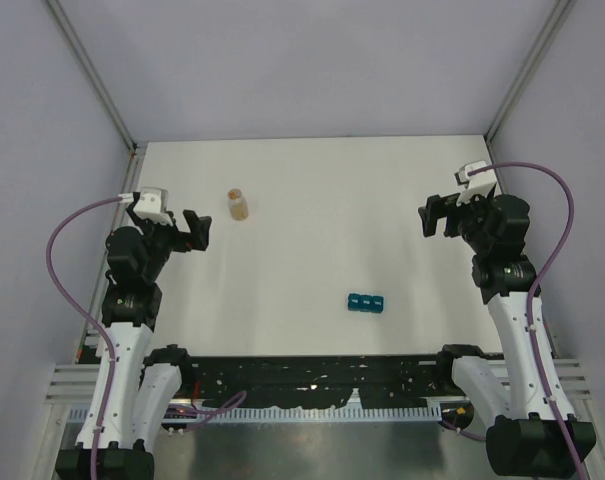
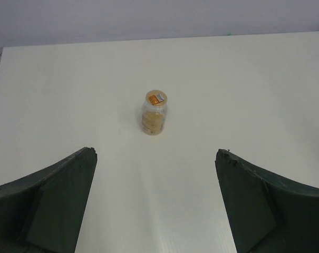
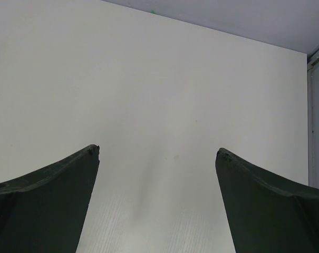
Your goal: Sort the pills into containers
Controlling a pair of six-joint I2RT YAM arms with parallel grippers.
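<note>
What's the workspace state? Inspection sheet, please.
Surface: white table, no spills seen.
Job's things: containers near, right of centre, lid state too small to tell; pills seemingly the tan fill in the upright vial, far left.
Clutter: nothing seen.
End effectors: left end effector open, facing vial, apart from it; right end effector open, empty.
Cables: purple cables, one per arm, off the table items.
Surroundings: grey walls.

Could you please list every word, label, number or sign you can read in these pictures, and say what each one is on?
None: no text can be read in any view.
The bottle has a small orange and white mark on its cap, too small and blurred to read.
The blue pill box shows no lettering at this size.
</note>
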